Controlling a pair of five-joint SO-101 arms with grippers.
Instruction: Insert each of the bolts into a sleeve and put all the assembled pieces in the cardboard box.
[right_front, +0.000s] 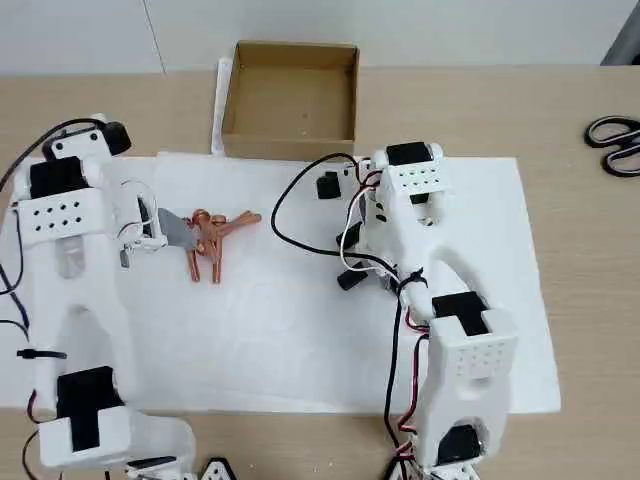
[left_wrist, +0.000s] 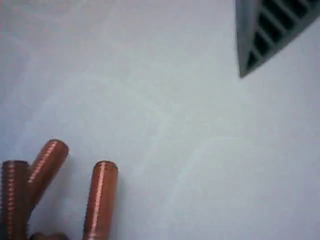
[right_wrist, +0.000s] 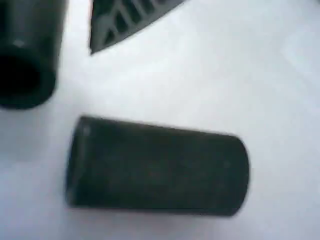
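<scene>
Several copper bolts (right_front: 212, 240) lie tangled on the white sheet (right_front: 300, 340); three threaded ends (left_wrist: 100, 200) appear in the left wrist view. My left gripper (right_front: 168, 232) is low beside them, open, with one ribbed finger (left_wrist: 272, 32) over bare sheet. Black sleeves lie near the sheet's middle: one (right_front: 328, 185) at the back, another (right_front: 350, 280) by my right gripper (right_front: 355, 258). That gripper hovers open just above a lying sleeve (right_wrist: 155, 167), a second sleeve (right_wrist: 22, 55) beside it and one fingertip (right_wrist: 127, 20) past them. The cardboard box (right_front: 238, 100) stands open at the back.
Black and red cables (right_front: 300, 240) loop across the sheet between the bolts and the right arm. Scissors (right_front: 612, 145) lie at the table's far right edge. The sheet's front half is bare between the two arm bases.
</scene>
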